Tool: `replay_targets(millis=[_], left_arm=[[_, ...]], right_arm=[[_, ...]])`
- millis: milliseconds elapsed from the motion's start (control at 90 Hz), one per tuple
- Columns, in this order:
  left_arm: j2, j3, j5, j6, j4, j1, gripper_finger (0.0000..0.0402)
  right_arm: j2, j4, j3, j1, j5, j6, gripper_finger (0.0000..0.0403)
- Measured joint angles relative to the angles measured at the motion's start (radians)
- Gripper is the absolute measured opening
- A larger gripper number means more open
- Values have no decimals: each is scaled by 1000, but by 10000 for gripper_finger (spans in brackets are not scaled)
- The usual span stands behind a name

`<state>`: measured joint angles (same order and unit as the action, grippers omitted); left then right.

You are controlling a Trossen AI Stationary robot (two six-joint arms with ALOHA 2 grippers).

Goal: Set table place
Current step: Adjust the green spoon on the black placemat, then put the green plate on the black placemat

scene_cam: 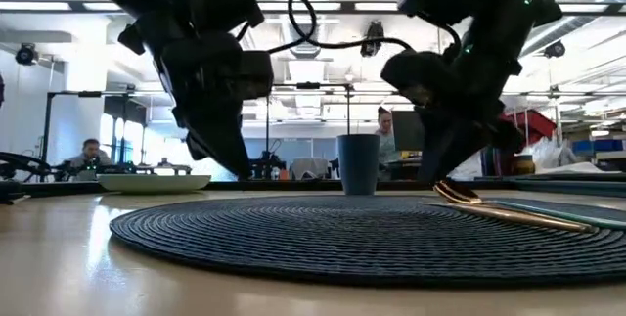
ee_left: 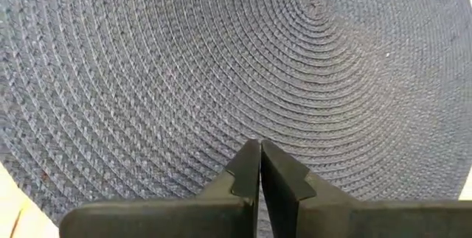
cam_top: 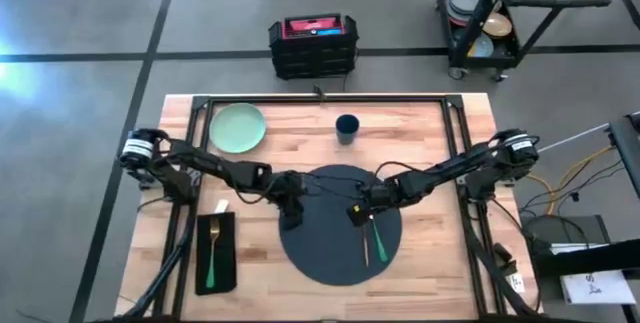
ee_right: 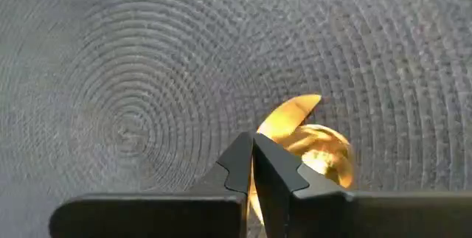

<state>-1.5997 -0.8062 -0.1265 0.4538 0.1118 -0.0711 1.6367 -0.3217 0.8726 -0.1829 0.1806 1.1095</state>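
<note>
A robotics lab in an open office hall, grey concrete floor (cam_top: pixel 80 23), long ceiling light strips (scene_cam: pixel 313 5), people seated at desks (scene_cam: pixel 90 153) behind the table (cam_top: pixel 300 128), a black wheeled cart (cam_top: pixel 500 18) of dishes, loose cables on the floor (cam_top: pixel 575 178)

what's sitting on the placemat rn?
Two gold cutlery pieces, one green-handled, lie on the placemat, right of centre. The shut right gripper covers their heads, and the shut left gripper hides the left edge.

The large dark grey round woven placemat (cam_top: pixel 335 225) lies mid-table with two gold utensils, one green-handled, on its right part. The pale green plate (cam_top: pixel 238 128) and small dark blue cup (cam_top: pixel 347 128) stand behind it; a black cloth napkin (cam_top: pixel 216 255) bearing a fork (cam_top: pixel 214 246) lies left.
</note>
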Motion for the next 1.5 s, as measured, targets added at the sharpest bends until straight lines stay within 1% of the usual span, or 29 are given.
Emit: replay_targets(millis=[278, 511, 967, 1078, 1500], left_arm=[[9, 0, 2, -4, 1, 0, 0], [9, 0, 3, -4, 1, 0, 0], [9, 0, 4, -1, 0, 0, 0], [9, 0, 4, -1, 0, 0, 0], [9, -1, 4, -2, 0, 0, 0]], right_arm=[[-4, -6, 2, -2, 3, 5, 0], [0, -43, 2, -2, 2, 24, 0], [-11, -47, 6, 0, 4, 7, 0], [-4, -75, 1, 3, 4, 5, 0], [-13, -47, 2, 0, 13, -10, 0]])
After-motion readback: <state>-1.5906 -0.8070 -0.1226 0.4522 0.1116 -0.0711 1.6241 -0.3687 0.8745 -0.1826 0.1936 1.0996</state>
